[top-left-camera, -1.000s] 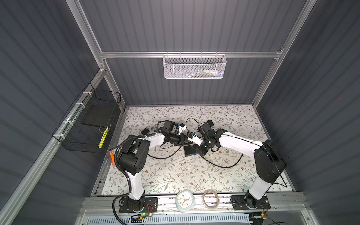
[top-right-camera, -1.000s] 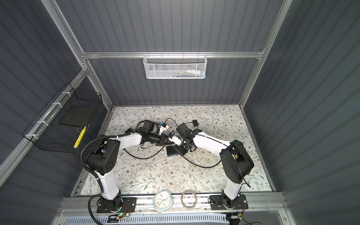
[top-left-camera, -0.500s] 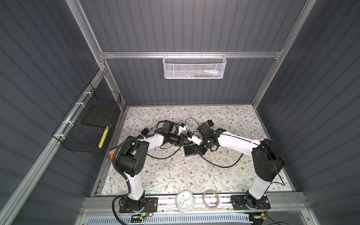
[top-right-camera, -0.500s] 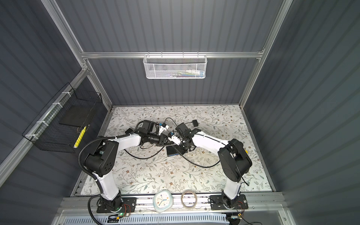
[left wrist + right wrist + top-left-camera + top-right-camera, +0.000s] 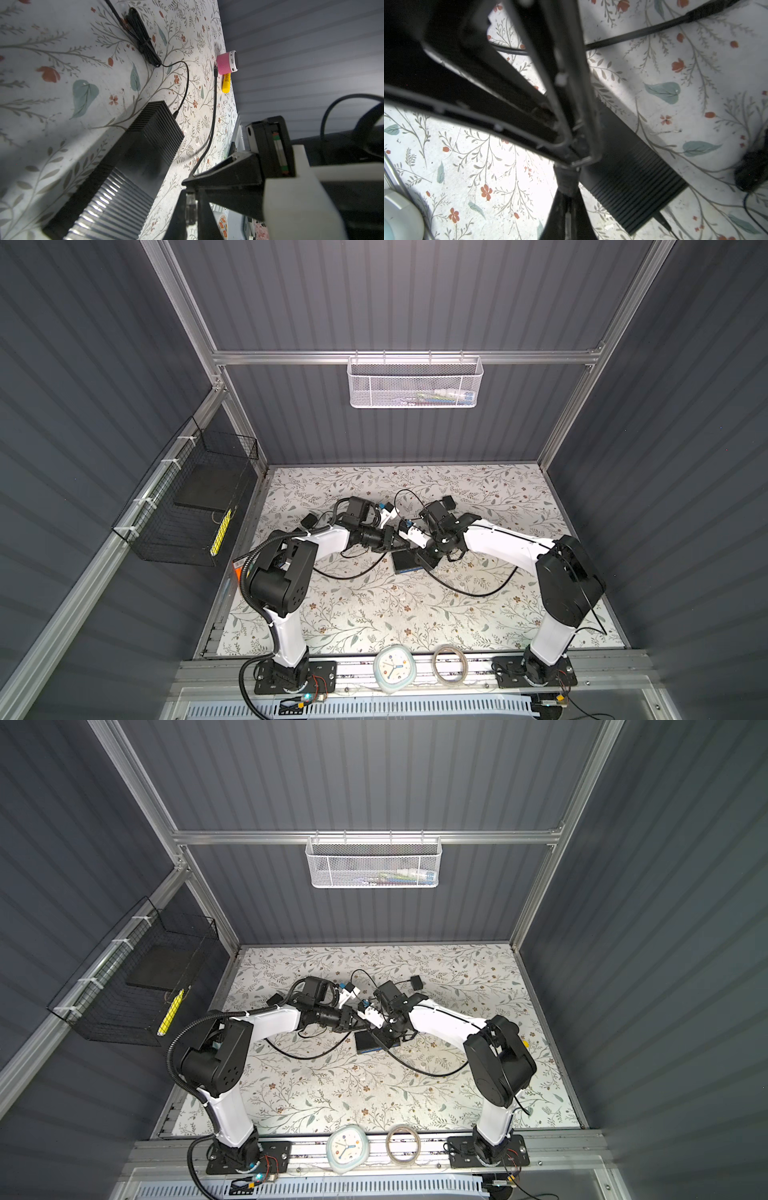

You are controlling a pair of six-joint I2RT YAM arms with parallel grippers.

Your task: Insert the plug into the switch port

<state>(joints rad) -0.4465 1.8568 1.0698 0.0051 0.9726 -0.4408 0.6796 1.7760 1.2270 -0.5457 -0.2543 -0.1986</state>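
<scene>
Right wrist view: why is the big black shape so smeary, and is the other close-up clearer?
Right wrist view: the left gripper sits too near the lens, so it blurs, and the tablecloth looks washed out. Left wrist view: sharper, the pink speaker crisp, though glare stripes the black box.

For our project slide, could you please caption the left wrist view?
Left gripper shut on the clear plug, right gripper pinching its cable, near the ribbed black switch.

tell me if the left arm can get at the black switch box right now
Probably yes. The left gripper, shut on the plug, sits close by the black box with nothing between. The right gripper, pinching the cable close behind, crowds it; the port itself is not visible.
</scene>
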